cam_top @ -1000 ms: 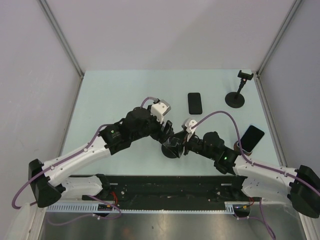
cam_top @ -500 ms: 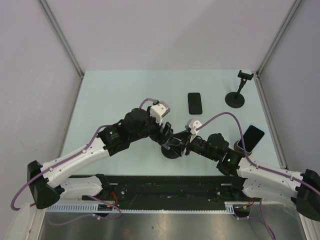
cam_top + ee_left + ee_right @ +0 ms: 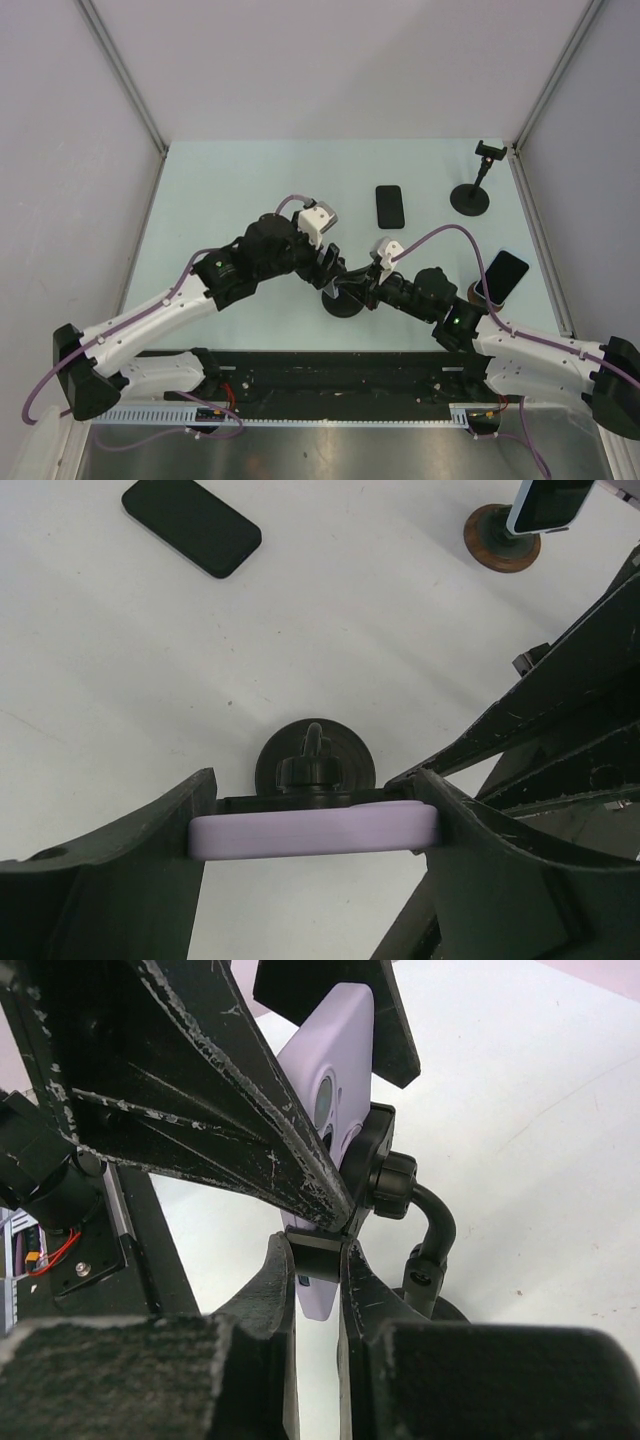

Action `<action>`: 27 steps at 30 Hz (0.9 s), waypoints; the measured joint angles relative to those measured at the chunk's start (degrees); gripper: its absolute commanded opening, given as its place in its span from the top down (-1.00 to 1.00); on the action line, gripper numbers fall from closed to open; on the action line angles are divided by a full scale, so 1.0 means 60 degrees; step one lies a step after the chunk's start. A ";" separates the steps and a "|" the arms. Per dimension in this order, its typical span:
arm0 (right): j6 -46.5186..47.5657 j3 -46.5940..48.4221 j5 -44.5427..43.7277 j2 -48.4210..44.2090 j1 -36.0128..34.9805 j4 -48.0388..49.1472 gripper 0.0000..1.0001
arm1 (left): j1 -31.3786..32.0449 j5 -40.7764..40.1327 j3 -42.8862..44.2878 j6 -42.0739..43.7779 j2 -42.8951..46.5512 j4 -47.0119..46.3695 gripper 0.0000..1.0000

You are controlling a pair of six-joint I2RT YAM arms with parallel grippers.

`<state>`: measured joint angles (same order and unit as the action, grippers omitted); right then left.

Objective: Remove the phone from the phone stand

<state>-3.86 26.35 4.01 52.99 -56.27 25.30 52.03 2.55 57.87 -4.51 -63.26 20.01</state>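
A lilac phone [image 3: 315, 835] sits in the clamp of a black phone stand [image 3: 316, 765] with a round base [image 3: 340, 303], near the table's middle front. My left gripper [image 3: 315, 825] spans the phone from above, one finger against each long edge, shut on it. From the right, my right gripper [image 3: 318, 1260] is shut on the stand's black clamp piece [image 3: 322, 1250] just below the phone [image 3: 335, 1090]. The stand's curved neck [image 3: 435, 1230] shows beside it. In the top view both grippers meet over the stand and hide the phone.
A black phone [image 3: 390, 205] lies flat on the table farther back. An empty black stand [image 3: 470, 195] is at the back right. Another phone [image 3: 503, 275] rests on a brown-based stand [image 3: 500, 540] near the right edge, beside my right arm.
My right gripper rose a little and closed on the stand's clamp piece. The left gripper has kept its grip on the phone.
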 measured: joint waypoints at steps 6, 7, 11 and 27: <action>0.0007 0.0000 -0.0025 0.0036 -0.0047 0.0051 1.00 | -0.0488 0.0710 0.0015 0.0036 0.0066 0.0215 0.99; 0.0007 0.0004 -0.0022 0.0055 -0.0062 0.0066 1.00 | -0.0572 0.0874 0.0018 0.0069 0.0091 0.0295 0.99; 0.0011 0.0004 -0.0080 0.0084 -0.0109 0.0106 1.00 | -0.0958 0.1508 0.0076 0.0189 0.0222 0.0674 0.99; 0.0189 0.0004 -0.0255 0.0171 -0.0113 0.0186 1.00 | -0.1297 0.2794 0.0397 0.1093 0.0350 0.1636 0.99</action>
<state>-2.72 26.37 2.48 54.02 -56.95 26.41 44.25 19.31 60.25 2.04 -61.17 29.82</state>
